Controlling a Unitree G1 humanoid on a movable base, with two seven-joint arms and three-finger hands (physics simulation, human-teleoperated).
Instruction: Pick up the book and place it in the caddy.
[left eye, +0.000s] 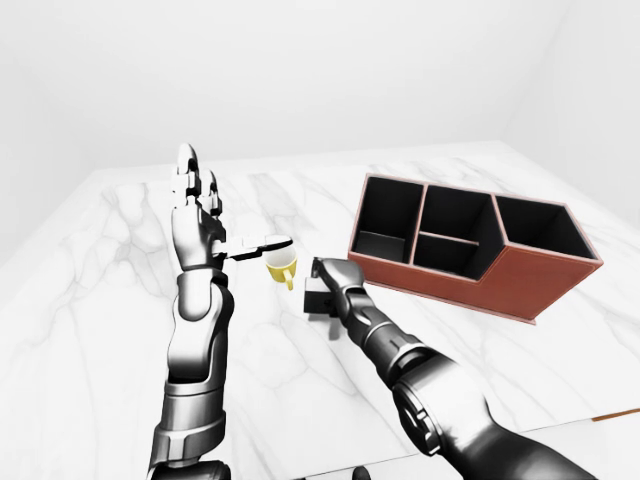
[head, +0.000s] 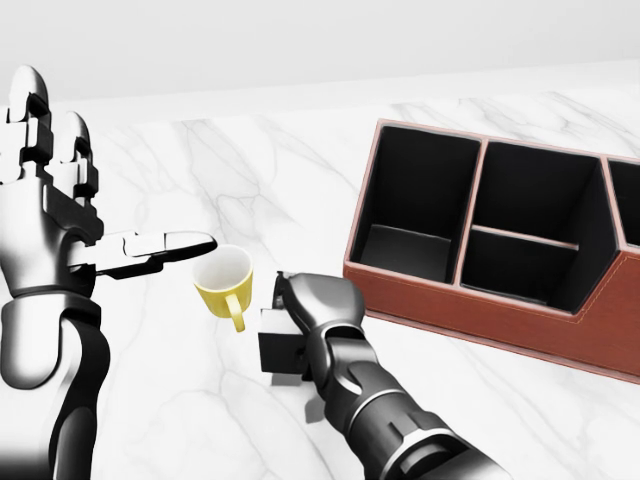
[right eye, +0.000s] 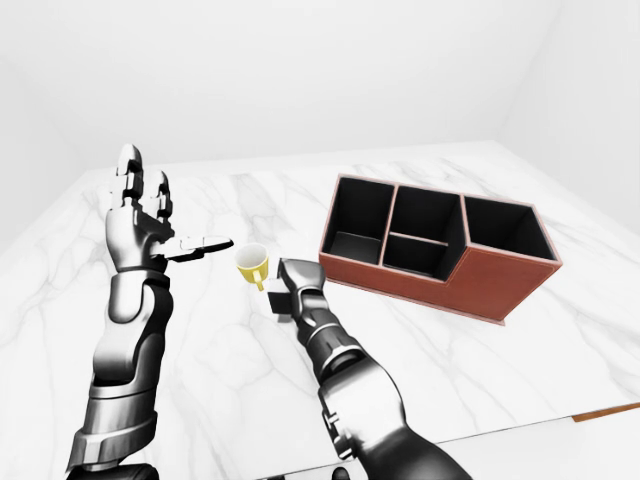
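The right hand (head: 312, 300) is clenched around the dark book (head: 283, 348) on the marble bench (head: 520, 400), beside the yellow mug (head: 225, 281). The left hand (head: 60, 215) is raised, fingers spread. The caddy (head: 500, 240) sits to the right.

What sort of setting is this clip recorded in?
Probably a bare simulated tabletop scene: a white marble counter in plain white walls, holding only a brown compartmented caddy, a yellow mug and a dark book.
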